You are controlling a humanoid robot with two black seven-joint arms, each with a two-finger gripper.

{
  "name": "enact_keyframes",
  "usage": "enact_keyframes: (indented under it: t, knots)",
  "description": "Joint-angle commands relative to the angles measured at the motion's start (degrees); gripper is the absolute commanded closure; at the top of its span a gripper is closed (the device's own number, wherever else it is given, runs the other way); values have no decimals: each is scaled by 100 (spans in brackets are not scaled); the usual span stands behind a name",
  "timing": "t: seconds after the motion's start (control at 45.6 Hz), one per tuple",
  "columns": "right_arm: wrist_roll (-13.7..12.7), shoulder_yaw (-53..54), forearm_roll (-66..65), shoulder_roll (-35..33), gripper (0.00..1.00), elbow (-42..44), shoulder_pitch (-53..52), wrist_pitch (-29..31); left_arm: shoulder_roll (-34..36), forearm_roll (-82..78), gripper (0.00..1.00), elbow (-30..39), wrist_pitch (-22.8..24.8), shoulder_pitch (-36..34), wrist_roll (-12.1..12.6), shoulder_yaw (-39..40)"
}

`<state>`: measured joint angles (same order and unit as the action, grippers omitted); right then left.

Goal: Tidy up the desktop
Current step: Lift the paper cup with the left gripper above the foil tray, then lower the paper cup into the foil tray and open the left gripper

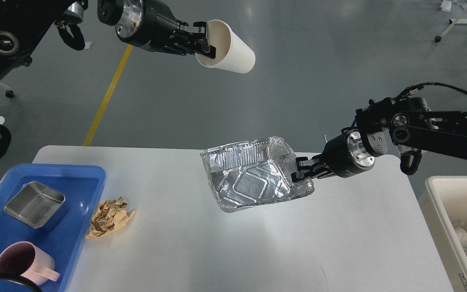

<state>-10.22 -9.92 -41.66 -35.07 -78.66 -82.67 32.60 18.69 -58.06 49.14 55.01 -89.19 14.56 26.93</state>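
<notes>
Pink mug [24, 261] sits in the tray [91, 178]; right pincer [300, 169] pinches only the foil pan's [253, 178] rim, which may buckle; left pincer [203, 38] clamps a cup [229, 48].

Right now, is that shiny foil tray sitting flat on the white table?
No, the foil tray hangs tilted above the desktop, with the right end effector clamped on its crumpled rim.
</notes>
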Motion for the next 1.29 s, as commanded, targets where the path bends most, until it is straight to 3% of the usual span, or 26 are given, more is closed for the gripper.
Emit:
enact_keyframes:
  t: [0.0,0.482,0.702,1.272]
  knots:
    - [2,-1,0,9,100,9,-39,0,-348,-3,96,8,-1,-28,21,-311]
    - [2,-1,79,1,100,263,-22,27,-797,-3,95,17,-1,-90,29,-478]
    - [-7,-10,79,1,100,421,-13,62,-859,-3,95,228,-1,-72,56,-927]
    - [-7,8,97,18,100,501,-39,62,-1157,-109,95,307,-1,314,91,-1393]
